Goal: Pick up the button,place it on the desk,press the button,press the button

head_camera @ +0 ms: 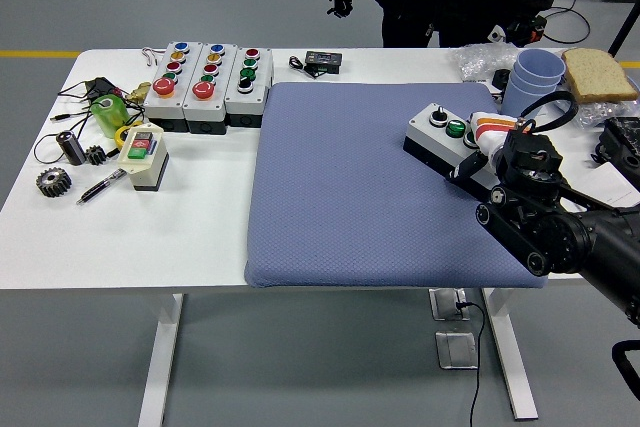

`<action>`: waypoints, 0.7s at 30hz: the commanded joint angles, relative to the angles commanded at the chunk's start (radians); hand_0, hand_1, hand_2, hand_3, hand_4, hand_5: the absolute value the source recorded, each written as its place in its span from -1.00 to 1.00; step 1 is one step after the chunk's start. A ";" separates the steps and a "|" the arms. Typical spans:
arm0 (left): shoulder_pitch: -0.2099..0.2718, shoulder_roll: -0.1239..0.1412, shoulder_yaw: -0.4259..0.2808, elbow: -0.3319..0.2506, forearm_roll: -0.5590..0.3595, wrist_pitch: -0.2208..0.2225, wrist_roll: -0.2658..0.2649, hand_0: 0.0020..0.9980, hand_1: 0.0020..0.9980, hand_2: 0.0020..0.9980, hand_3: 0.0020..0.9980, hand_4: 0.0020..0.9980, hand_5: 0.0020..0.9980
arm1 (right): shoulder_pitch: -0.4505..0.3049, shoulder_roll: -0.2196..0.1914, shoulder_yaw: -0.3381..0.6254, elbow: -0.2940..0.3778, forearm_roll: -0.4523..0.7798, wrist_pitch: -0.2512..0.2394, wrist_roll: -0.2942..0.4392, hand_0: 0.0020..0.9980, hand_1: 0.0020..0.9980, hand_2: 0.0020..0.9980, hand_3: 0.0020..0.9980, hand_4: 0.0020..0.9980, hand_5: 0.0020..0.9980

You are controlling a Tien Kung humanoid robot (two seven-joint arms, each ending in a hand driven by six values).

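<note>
Scanning from the desk's (60, 237) left edge: gears, a pen, a green roll and a small two-button switch (141, 155) sit there, w/ three multi-button boxes (206, 84) toward the far-left corner. We leave those alone. Mid-desk is the blue mat (350, 187), bare across its left and centre.

The task's button box (447, 144) lies on the mat near its far-right corner, skewed to the mat's edges. Our right hand (492, 145) is on the box's right end, its white finger over the top and its black one at the near side, closing on the box.

Risks, as we judge them:
- box sits skewed, so an off-centre press could slide or twist it on the mat
- buttons sit close together, so we could hit the wrong one
- blue cups (529, 77) and bread (597, 73) stand just beyond, near the desk's far-right corner; the arm's elbow or cable could knock them.

Left hand: not visible.
</note>
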 joint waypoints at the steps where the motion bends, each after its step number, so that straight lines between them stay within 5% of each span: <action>1: 0.001 0.000 0.000 0.000 -0.001 0.000 0.000 0.25 0.32 0.36 0.20 -0.31 0.29 | 0.000 -0.001 -0.013 -0.003 0.002 -0.003 0.004 -0.10 -0.27 0.09 0.29 1.00 -0.52; 2: 0.002 0.000 -0.002 0.000 0.001 0.000 0.000 0.25 0.32 0.36 0.20 -0.31 0.29 | -0.001 -0.004 -0.026 -0.004 0.008 -0.020 0.013 -0.10 -0.27 0.09 0.29 1.00 -0.52; 3: 0.003 0.000 -0.003 0.000 0.003 0.000 0.001 0.25 0.32 0.36 0.20 -0.31 0.29 | -0.002 -0.006 -0.032 -0.004 0.012 -0.037 0.018 -0.36 -0.66 -0.22 -0.03 0.96 -0.41; 9: 0.008 0.000 -0.013 0.000 0.017 -0.002 0.004 0.25 0.32 0.36 0.20 -0.31 0.29 | -0.006 -0.037 -0.082 0.015 0.017 -0.137 0.045 -0.36 -0.66 -0.22 -0.03 0.96 -0.41; 10: 0.009 0.000 -0.014 0.000 0.018 -0.001 0.004 0.25 0.32 0.36 0.20 -0.32 0.29 | -0.012 -0.055 -0.089 0.036 0.015 -0.180 0.055 -0.70 -0.98 -0.48 -0.25 0.80 -0.46; 13: 0.011 0.001 -0.013 0.000 0.015 -0.001 0.002 0.25 0.32 0.36 0.20 -0.32 0.29 | -0.022 -0.091 -0.094 0.083 0.004 -0.276 0.087 -0.70 -0.98 -0.48 -0.25 0.80 -0.46; 15: 0.011 0.001 -0.015 0.000 0.018 -0.001 0.002 0.25 0.32 0.36 0.20 -0.32 0.29 | -0.030 -0.132 -0.103 0.141 0.006 -0.334 0.146 -0.70 -0.98 -0.48 -0.25 0.80 -0.46; 16: 0.011 0.001 -0.015 0.000 0.018 -0.001 0.002 0.25 0.32 0.36 0.20 -0.33 0.28 | -0.031 -0.143 -0.104 0.163 0.007 -0.349 0.181 -0.85 -1.00 -0.58 -0.29 0.52 -0.55; 21: 0.009 0.002 -0.016 0.000 0.007 -0.001 -0.002 0.25 0.32 0.36 0.20 -0.33 0.28 | -0.041 -0.250 -0.148 0.329 0.019 -0.356 0.380 -0.85 -1.00 -0.58 -0.29 0.52 -0.55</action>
